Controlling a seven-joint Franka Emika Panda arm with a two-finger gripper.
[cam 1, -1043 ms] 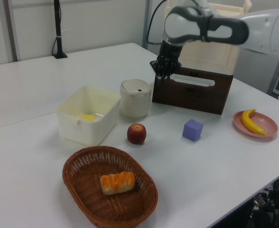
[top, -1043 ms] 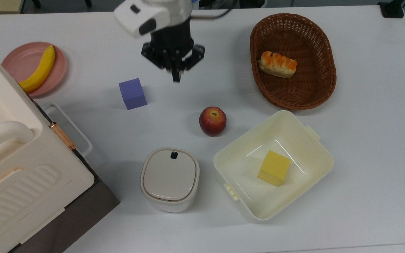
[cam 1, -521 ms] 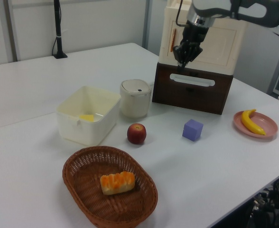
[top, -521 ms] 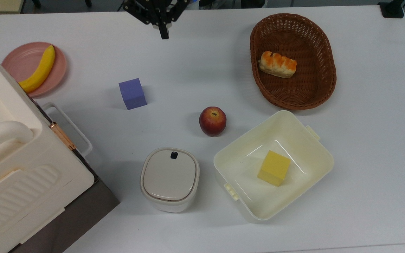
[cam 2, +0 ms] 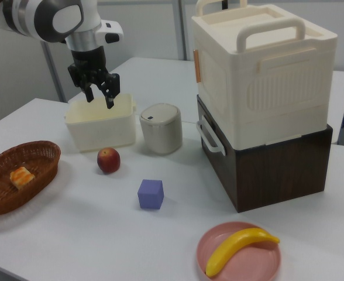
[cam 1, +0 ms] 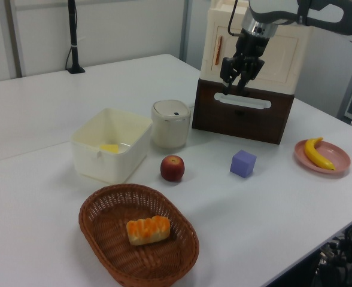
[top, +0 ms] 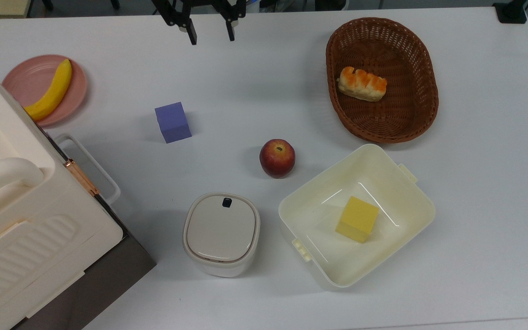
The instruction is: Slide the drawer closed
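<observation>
above the white table (top: 475,183), the fingers (cam 2: 100,97) hang spread apart, empty, off the drawer (cam 1: 243,113).

Lab bench: white table (top: 475,183) (toy fruit, robot arm (cam 1: 319,11))

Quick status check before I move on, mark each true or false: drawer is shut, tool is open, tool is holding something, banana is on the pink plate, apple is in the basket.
1. The drawer sits flush under the cabinet: true.
2. The tool is open: true.
3. The tool holds something: false, nothing sits between its fingers.
4. The banana lies on the pink plate: true.
5. The apple is in the basket: false, it rests on the table; the basket holds a bread roll.
</observation>
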